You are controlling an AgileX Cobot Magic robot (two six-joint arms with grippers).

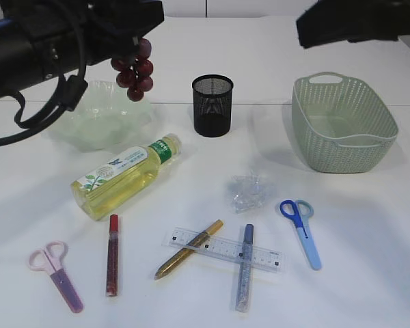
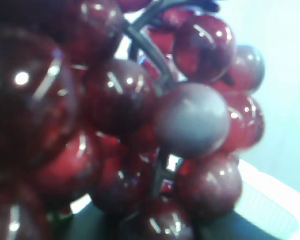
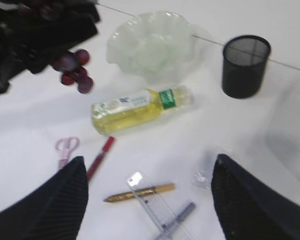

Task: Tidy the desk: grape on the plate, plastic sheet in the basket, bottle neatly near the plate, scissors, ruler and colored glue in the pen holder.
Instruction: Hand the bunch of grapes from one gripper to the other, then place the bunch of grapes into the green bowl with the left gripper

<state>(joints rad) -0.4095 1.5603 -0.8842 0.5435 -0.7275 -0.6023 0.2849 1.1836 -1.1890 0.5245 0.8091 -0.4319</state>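
Grape [image 2: 140, 125] bunch fills left wrist view, hanging from left gripper [image 1: 131, 42] – jaws part-closed on stem, above plate [image 1: 89, 126] rim. Light, berries smooth, may swing; hold stem. Right gripper [image 3: 147, 200] wide open, empty – high on the right.

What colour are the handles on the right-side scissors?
Blue, on the scissors by the basket; clearest in the exterior view.

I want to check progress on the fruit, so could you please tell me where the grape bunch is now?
The dark red grape bunch hangs from the left claw at the exterior view's upper left, above the pale green ruffled plate, not yet on it.
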